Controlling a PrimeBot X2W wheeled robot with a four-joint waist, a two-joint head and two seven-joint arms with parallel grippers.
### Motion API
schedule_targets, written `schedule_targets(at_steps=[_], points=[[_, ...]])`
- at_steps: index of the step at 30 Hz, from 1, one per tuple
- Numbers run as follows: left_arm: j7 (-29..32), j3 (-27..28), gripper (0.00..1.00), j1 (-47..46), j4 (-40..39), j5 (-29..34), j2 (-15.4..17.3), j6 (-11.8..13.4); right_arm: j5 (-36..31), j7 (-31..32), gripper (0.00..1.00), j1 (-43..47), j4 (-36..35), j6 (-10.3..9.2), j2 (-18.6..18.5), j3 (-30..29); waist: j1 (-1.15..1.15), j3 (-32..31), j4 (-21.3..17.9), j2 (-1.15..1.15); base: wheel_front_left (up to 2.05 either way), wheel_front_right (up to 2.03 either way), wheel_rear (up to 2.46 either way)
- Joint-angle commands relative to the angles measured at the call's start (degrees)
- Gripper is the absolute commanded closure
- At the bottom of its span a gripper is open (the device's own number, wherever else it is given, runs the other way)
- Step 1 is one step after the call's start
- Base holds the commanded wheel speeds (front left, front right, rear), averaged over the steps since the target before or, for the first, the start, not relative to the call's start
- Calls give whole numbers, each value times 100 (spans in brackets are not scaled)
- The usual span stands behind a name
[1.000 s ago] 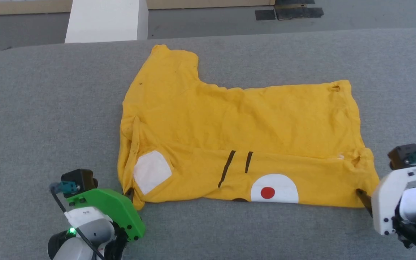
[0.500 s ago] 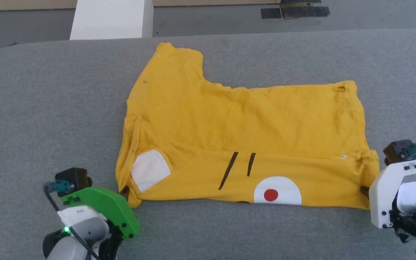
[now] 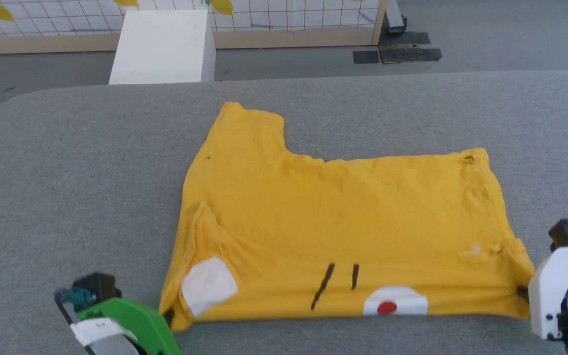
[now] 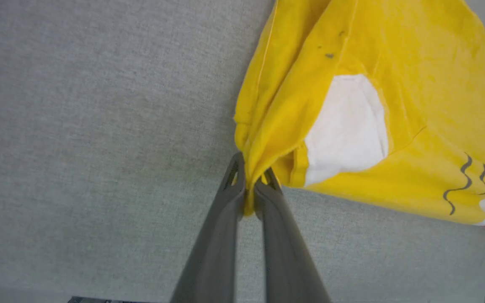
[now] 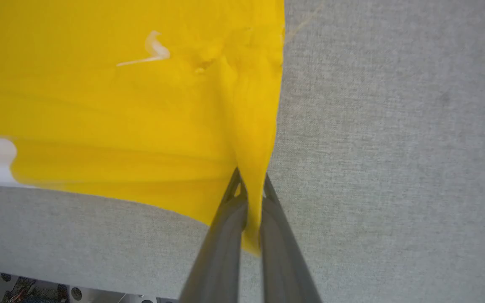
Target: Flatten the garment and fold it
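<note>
The garment (image 3: pixel 343 217), a yellow T-shirt, lies on the grey table (image 3: pixel 77 162) with its near edge folded over, showing a white patch, two black stripes and a red dot on white. At the shirt's near left corner, my left gripper (image 3: pixel 168 317) is shut on the cloth; the left wrist view shows the garment (image 4: pixel 352 105) pinched between that gripper's (image 4: pixel 250 185) fingers. My right gripper (image 3: pixel 521 293) is shut on the near right corner, and in the right wrist view the yellow cloth (image 5: pixel 141 105) hangs pinched in the gripper (image 5: pixel 251 198).
A white box (image 3: pixel 163 47) stands on the floor beyond the table's far edge, in front of a tiled wall with a wooden base (image 3: pixel 289 37). Dark mats (image 3: pixel 397 52) lie on the floor at the back right.
My right gripper has shut on the shirt's near right corner. The head camera has tilted, so the whole scene sits lower in the picture. The near fold of the shirt looks narrower.
</note>
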Motion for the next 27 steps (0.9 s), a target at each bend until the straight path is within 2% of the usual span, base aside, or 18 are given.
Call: schedule_targets(at_steps=[1,6,7,8,9,10,14,18,22,27], points=[[42,24,100,156,74,-50,50,82,-57,43,100,119,73,-12,6,-57,0,-2,6,0,0,0,0],[158,4,100,301,579,-304,-86,23,-221,-111,100,272,342,-12,142,-95,0,-10,37,0,0,0,0],[135,14,89,286,645,-324,-99,-11,-238,-146,100,276,383,-12,177,-112,0,-15,34,0,0,0,0],[81,35,0,252,678,-353,-138,-52,-246,-212,100,270,417,-12,222,-141,0,-24,30,0,0,0,0],[49,49,0,225,688,-368,-158,-79,-260,-271,69,264,431,-12,241,-143,0,-36,25,0,0,0,0],[11,69,0,186,676,-360,-155,-94,-267,-327,0,248,447,-12,253,-141,0,-50,15,0,0,0,0],[-69,193,0,1,426,-302,-40,-113,-202,-444,0,131,348,-12,260,-239,0,-131,-18,0,0,0,0],[-90,367,0,-233,-72,-156,238,-95,-14,-423,0,-53,53,-12,211,-476,0,-222,-77,0,0,0,0],[-382,426,0,-677,-499,19,500,-546,34,-545,0,-403,-289,-12,215,-803,0,-224,-143,0,0,0,0],[-1362,385,0,-1410,-257,498,531,-1132,73,-811,0,-922,-449,-12,234,-837,0,-18,-220,0,0,0,0]])
